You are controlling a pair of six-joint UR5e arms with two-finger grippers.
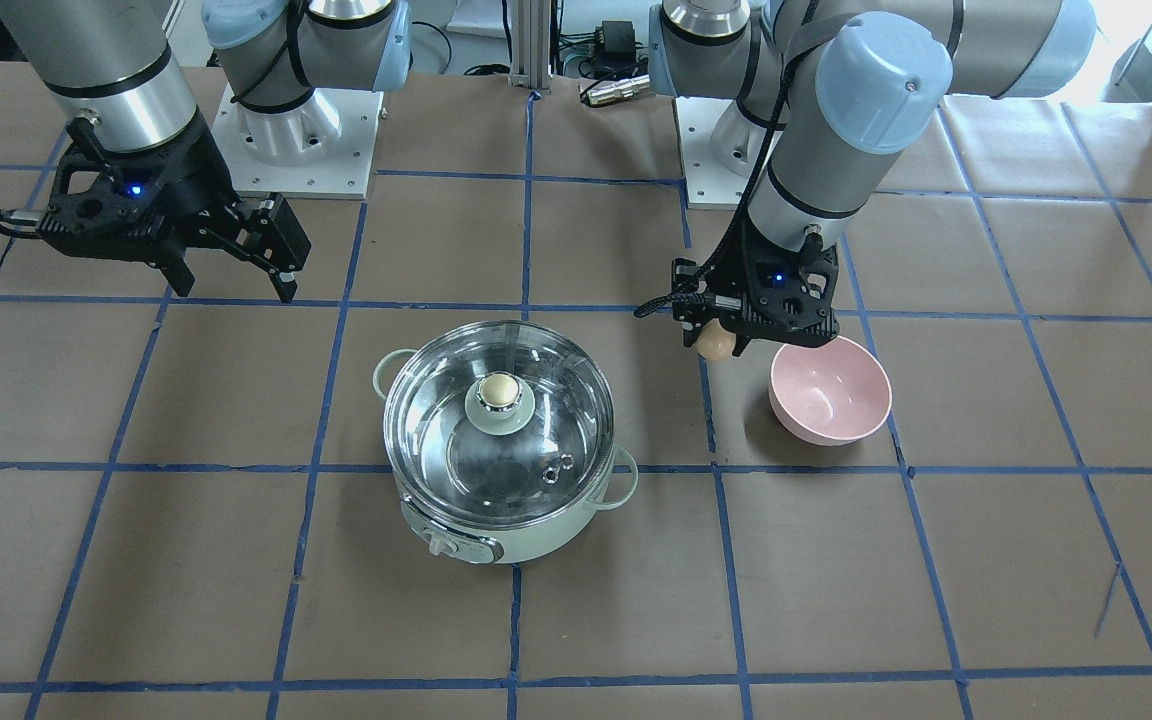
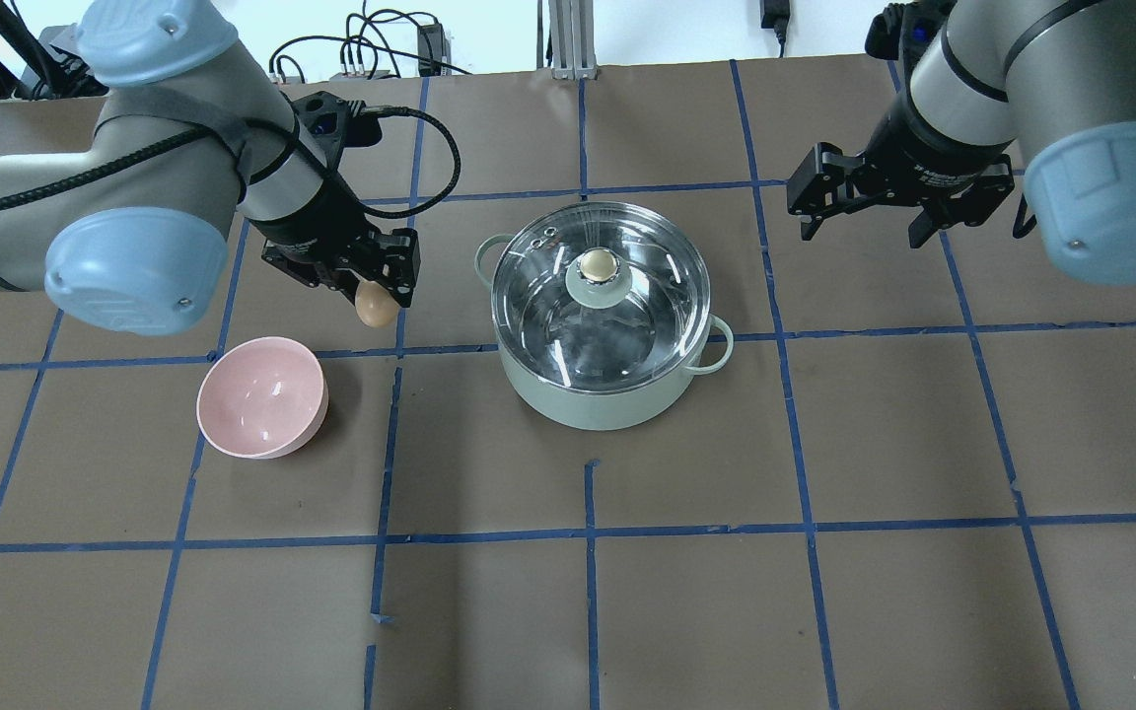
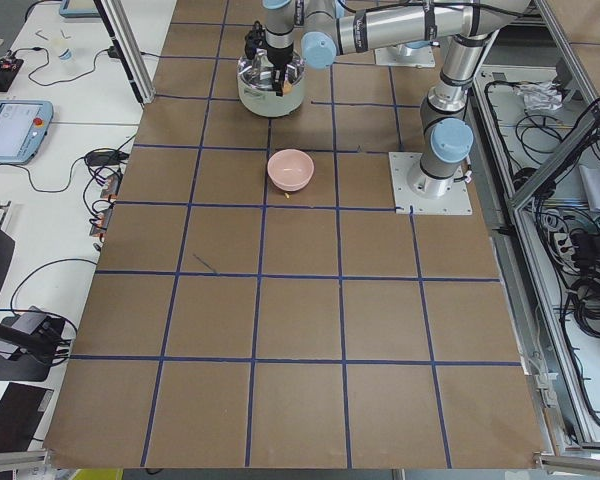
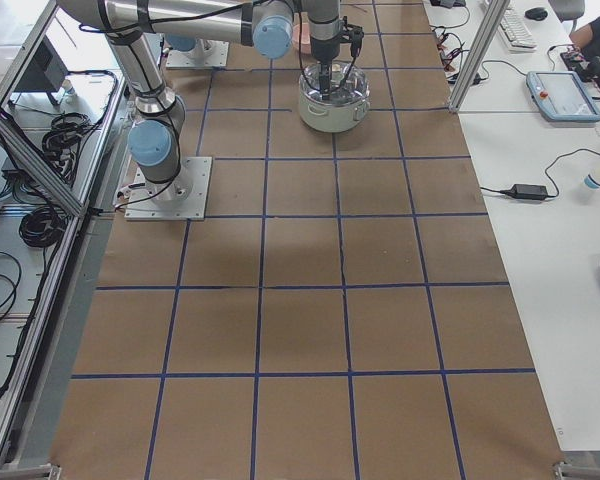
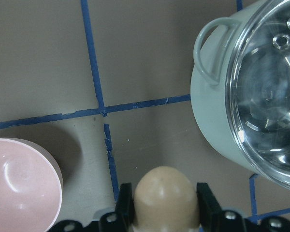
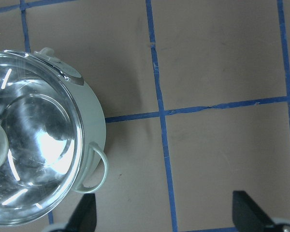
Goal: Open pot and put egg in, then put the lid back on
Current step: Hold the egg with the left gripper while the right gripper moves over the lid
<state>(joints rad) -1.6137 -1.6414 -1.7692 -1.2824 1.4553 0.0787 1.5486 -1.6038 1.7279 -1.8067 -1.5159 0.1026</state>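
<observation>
The mint-green pot (image 2: 598,394) stands mid-table with the glass lid (image 2: 538,296) seated on it, beige knob on top. My left gripper (image 2: 378,293) is shut on the tan egg (image 2: 376,306) and holds it above the table, between the pot's left handle and the pink bowl. The left wrist view shows the egg (image 5: 165,195) clamped between the two fingers, with the pot (image 5: 212,121) at the right. My right gripper (image 2: 862,235) is open and empty, raised to the right of the pot and behind it. Its wrist view shows the lid (image 6: 34,145) at the left.
A pink bowl (image 2: 260,396) stands empty on the table to the left of the pot, just in front of the left gripper. The table is brown with a grid of blue tape. The arm bases stand at the robot's edge of the table.
</observation>
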